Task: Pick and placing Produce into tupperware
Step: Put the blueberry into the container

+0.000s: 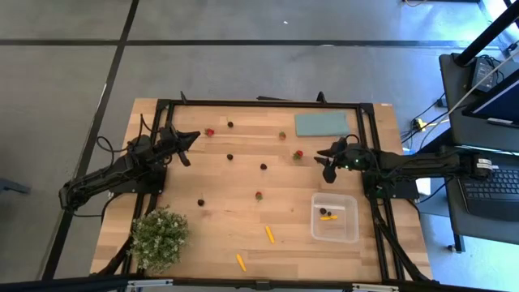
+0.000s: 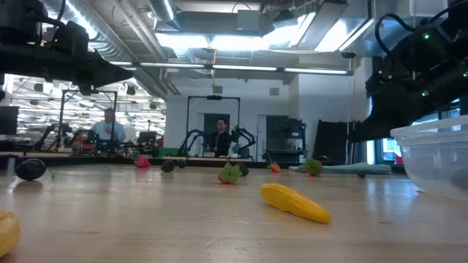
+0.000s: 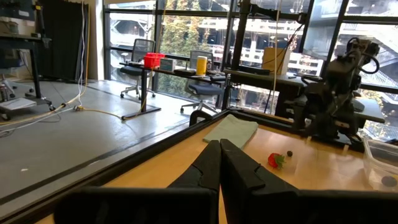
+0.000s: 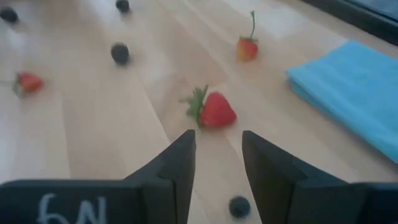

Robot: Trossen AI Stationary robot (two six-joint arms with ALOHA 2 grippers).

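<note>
Produce lies scattered on the wooden table: red berries such as a strawberry [image 1: 298,153] [image 4: 214,111], dark round berries [image 1: 263,166] and orange sticks [image 1: 269,234] [image 2: 295,202]. The clear tupperware [image 1: 335,216] [image 2: 435,157] stands on its base near the right edge, holding an orange piece [image 1: 328,216] and two dark ones. My right gripper [image 1: 324,154] [image 4: 217,149] is open, just right of the strawberry and pointing at it; a dark berry [image 4: 239,206] lies below its fingers. My left gripper [image 1: 190,139] [image 3: 219,165] is shut and held above the far left of the table.
A folded teal cloth [image 1: 320,123] [image 4: 354,93] lies at the far right. A bushy potted plant [image 1: 160,235] stands at the near left corner. A black frame [image 1: 259,103] runs along the table's far edge and sides. People show in the room behind in the low view.
</note>
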